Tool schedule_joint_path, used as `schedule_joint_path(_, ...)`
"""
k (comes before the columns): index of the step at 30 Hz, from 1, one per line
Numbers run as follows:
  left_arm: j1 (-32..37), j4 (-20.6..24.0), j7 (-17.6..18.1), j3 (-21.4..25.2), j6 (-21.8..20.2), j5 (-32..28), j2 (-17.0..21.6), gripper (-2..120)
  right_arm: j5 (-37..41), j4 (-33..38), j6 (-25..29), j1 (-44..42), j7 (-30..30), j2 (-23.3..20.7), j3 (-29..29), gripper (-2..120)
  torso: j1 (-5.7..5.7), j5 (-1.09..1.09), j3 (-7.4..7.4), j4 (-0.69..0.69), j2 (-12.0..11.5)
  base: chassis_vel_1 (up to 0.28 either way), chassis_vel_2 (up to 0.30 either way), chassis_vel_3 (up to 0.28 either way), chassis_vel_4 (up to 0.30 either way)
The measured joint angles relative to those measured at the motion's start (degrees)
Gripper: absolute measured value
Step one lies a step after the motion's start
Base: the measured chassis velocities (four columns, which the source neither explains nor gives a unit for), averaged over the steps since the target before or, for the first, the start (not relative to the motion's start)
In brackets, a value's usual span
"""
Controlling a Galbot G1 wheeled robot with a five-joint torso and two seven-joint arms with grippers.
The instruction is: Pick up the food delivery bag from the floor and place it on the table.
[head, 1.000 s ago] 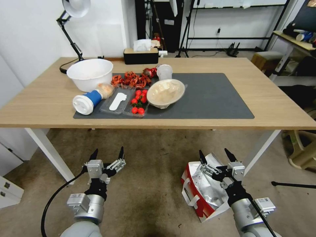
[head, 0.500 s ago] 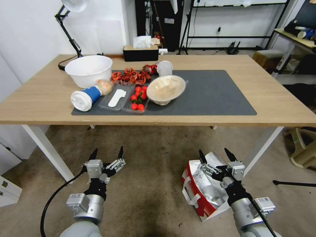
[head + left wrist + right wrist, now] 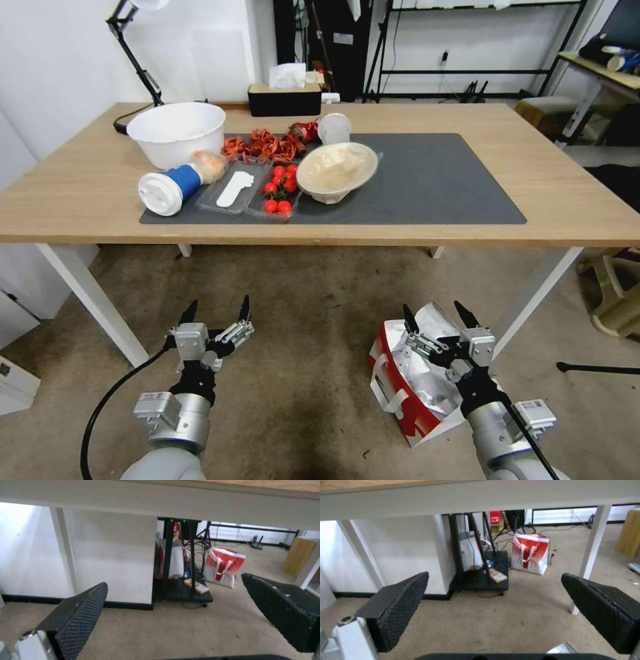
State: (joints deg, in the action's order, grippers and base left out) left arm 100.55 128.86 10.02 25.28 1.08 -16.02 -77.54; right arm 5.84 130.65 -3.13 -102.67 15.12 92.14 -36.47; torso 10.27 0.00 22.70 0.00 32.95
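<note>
I am looking at the light-wood worktop [image 3: 467, 220] spanning twelve o'clock, its grey mat [image 3: 427, 187] cluttered at left, while the food delivery bag [image 3: 407, 393] is sitting on the stained floor [image 3: 313, 313] at five o'clock beneath my spread right hand [image 3: 435, 316], left hand [image 3: 217, 309] spread too.

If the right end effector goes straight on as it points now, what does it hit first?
Nothing close. The right end effector points under the table edge over bare floor; first in line seems the black stand far back, depth unclear. The food delivery bag lies below it, not ahead.
</note>
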Motion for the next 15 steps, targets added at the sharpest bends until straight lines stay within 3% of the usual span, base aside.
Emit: schedule_joint_path(15,0.3,0.1,-0.1,-0.1,0.3,0.0,0.1,100,0.3,0.4,0.0,0.0,0.0,0.0,-0.2,100,-1.25,0.00,-2.09,0.00,-3.3,0.000,0.000,0.000,0.000)
